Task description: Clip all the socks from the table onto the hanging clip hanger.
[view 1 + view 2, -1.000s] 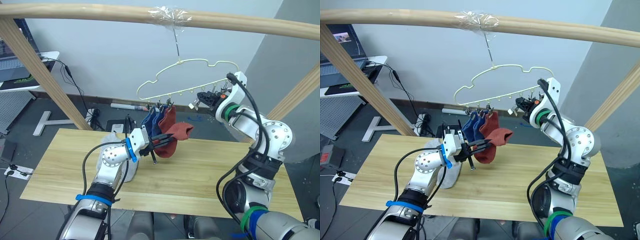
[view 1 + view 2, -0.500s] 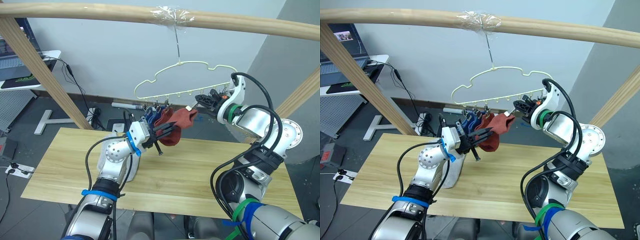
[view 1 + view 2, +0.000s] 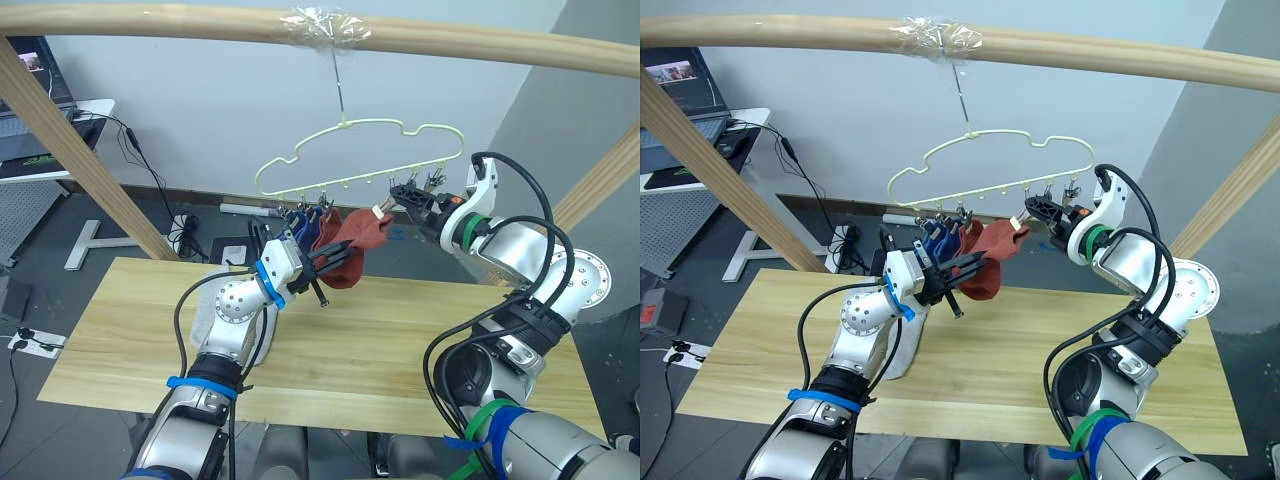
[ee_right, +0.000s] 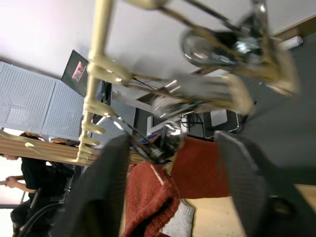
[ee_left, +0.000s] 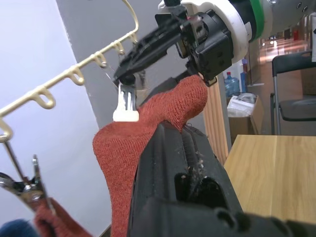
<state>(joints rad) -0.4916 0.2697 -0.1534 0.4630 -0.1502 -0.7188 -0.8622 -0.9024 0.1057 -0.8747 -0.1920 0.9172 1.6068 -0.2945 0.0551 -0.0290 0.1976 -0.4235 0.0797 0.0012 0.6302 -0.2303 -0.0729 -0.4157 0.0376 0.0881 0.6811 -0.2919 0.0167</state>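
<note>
Rust-red knit sock pinched in my left gripper, raised so my right gripper, opening, can let a silver clip bite its cuff.

The clip hanger is pale yellow wire with small silver clips, hung from a light wooden pole. Rust red socks and dark blue socks hang below it, and a light grey sock lies on the pale, grained wooden tabletop. The left gripper has black fingers; blue bands ring that arm, green ones the right arm.
</note>
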